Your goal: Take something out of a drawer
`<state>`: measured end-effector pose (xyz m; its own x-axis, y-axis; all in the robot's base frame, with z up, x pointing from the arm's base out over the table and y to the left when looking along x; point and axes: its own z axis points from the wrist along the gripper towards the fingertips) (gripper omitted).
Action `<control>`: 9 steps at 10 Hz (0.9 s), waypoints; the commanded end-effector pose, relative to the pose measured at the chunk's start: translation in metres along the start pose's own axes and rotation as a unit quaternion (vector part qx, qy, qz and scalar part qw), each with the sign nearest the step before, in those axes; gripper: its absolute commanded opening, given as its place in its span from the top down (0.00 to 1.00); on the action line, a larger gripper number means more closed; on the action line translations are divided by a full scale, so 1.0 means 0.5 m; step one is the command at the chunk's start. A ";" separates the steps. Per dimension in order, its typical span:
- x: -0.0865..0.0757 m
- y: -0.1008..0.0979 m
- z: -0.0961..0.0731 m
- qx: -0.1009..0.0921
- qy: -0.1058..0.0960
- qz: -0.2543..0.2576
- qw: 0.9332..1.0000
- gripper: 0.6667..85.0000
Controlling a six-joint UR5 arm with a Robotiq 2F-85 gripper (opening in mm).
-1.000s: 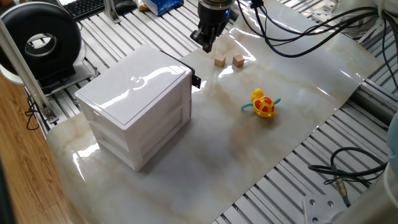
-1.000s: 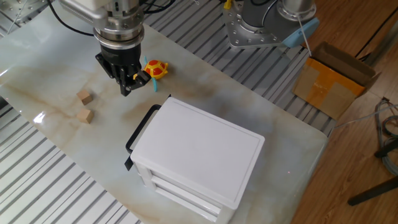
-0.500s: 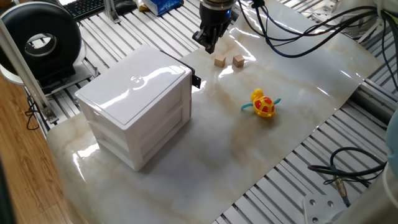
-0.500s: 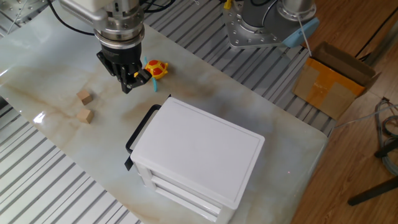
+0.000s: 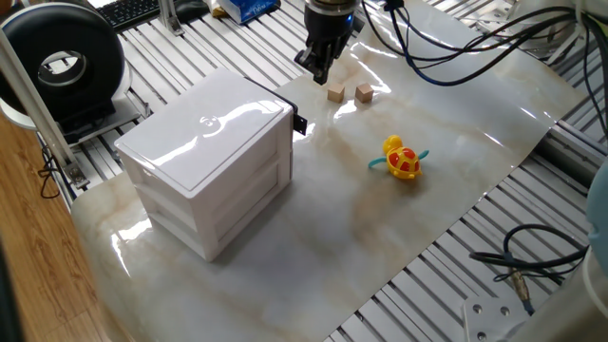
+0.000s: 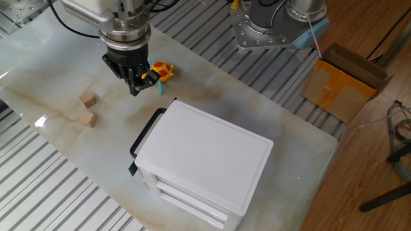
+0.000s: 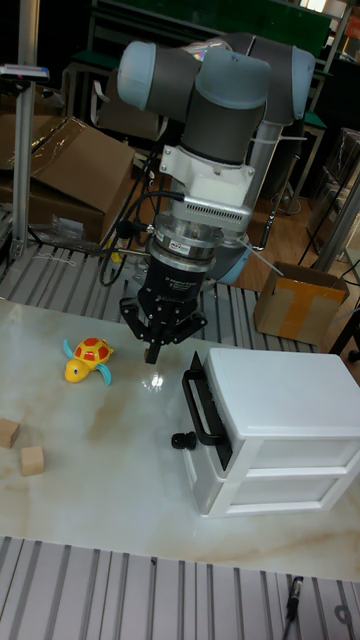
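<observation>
We hover our gripper (image 7: pixel 155 352), fingers nearly together and empty, left of the drawer (image 7: pixel 262 385); opening it and retrieving remain ahead.

The drawer (image 7: pixel 275 452) is the top tier of a glossy white box, shallow, its front facing about nine o'clock in the tall fixed view. Its large black bar handle projects from that front, and the drawer looks pushed fully in.
</observation>
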<state>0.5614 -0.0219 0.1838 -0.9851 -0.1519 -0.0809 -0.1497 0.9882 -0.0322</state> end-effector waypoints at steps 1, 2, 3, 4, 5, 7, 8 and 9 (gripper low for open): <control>0.005 0.039 -0.035 -0.015 0.009 -0.009 1.000 0.80; 0.003 0.043 -0.036 -0.017 0.008 -0.020 1.000 0.79; -0.011 0.041 -0.036 -0.015 -0.005 -0.034 0.999 0.79; -0.019 0.043 -0.036 -0.016 -0.013 -0.039 0.999 0.78; -0.025 0.038 -0.036 -0.011 -0.019 -0.053 0.998 0.78; -0.030 0.033 -0.037 -0.006 -0.024 -0.064 0.998 0.78; -0.023 0.032 -0.036 -0.005 -0.017 -0.076 0.997 0.75; -0.020 0.042 -0.049 -0.010 -0.008 -0.086 0.996 0.71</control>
<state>0.5675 -0.0051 0.2012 -0.9563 -0.2742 -0.1017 -0.2718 0.9616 -0.0376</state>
